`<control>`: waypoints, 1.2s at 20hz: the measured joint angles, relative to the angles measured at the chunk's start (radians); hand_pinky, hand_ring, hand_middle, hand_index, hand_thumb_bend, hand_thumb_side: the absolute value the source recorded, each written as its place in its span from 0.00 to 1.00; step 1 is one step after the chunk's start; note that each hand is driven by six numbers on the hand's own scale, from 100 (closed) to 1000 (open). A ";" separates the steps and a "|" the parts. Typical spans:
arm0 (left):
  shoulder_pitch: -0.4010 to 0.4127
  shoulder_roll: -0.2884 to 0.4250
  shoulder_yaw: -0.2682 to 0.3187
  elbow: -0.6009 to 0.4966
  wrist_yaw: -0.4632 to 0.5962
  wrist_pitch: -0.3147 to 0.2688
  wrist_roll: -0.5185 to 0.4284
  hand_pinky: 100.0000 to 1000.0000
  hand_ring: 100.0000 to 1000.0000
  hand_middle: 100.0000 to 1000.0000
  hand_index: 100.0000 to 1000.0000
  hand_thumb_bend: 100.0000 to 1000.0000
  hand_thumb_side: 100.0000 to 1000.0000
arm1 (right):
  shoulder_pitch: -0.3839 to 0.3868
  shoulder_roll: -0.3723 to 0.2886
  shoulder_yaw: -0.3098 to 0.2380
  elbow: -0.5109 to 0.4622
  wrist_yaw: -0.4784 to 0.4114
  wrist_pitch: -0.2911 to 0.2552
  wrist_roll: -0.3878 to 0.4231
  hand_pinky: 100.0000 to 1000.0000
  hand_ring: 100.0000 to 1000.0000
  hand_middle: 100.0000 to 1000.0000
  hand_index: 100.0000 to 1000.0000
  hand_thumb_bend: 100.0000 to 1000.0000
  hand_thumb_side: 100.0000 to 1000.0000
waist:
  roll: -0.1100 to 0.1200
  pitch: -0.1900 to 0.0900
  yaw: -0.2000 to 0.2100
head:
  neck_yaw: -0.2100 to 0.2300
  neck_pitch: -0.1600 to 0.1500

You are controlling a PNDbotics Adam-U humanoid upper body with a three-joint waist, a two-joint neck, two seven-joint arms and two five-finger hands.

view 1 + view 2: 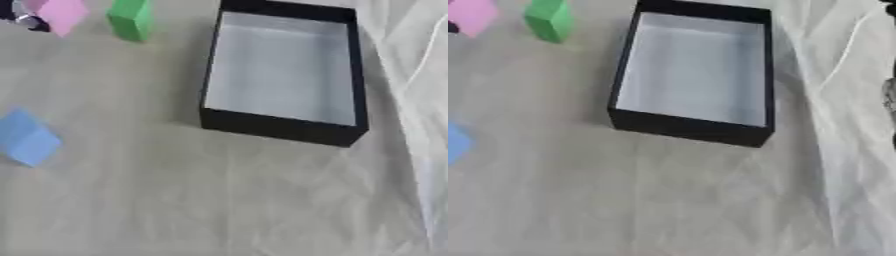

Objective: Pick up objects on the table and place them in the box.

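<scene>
While nothing yet lies in the black box (284, 75), the job seems to be at its start, with a first pickup already under way. In the left eye view the box stands open with a pale grey floor, on a wrinkled cloth-covered table (219, 200). A pink block (61, 14) and a green block (131, 19) are at the far left, near each other, and a blue block (28, 137) lies well apart at the left edge. Something dark and metallic (24, 20) touches the pink block's left side; it seems to be a hand, but I cannot tell how it is set. In the right eye view the same things appear further left; a dark blur shows at the right edge (890, 97), its nature unclear. Next, the left hand probably needs to carry the pink block over the box wall.
</scene>
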 measured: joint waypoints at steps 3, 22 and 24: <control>-0.034 -0.031 -0.025 -0.082 0.060 -0.011 -0.017 0.62 0.51 0.44 0.64 0.40 0.00 | -0.002 0.000 0.000 0.000 -0.007 -0.002 0.002 0.88 0.77 0.81 0.85 0.00 0.82 | 0.005 -0.013 -0.002 | 0.001 0.000; -0.112 -0.437 -0.059 0.049 0.020 0.005 0.011 0.63 0.51 0.43 0.63 0.32 0.00 | -0.089 0.016 0.001 -0.003 -0.041 0.004 0.018 0.90 0.80 0.84 0.87 0.00 0.86 | 0.045 -0.047 -0.139 | 0.068 0.000; -0.111 -0.457 -0.052 0.083 -0.009 0.002 0.031 0.63 0.52 0.45 0.64 0.35 0.00 | -0.092 0.019 0.001 -0.005 -0.042 0.005 0.018 0.90 0.80 0.84 0.86 0.00 0.86 | 0.047 -0.047 -0.139 | 0.077 0.000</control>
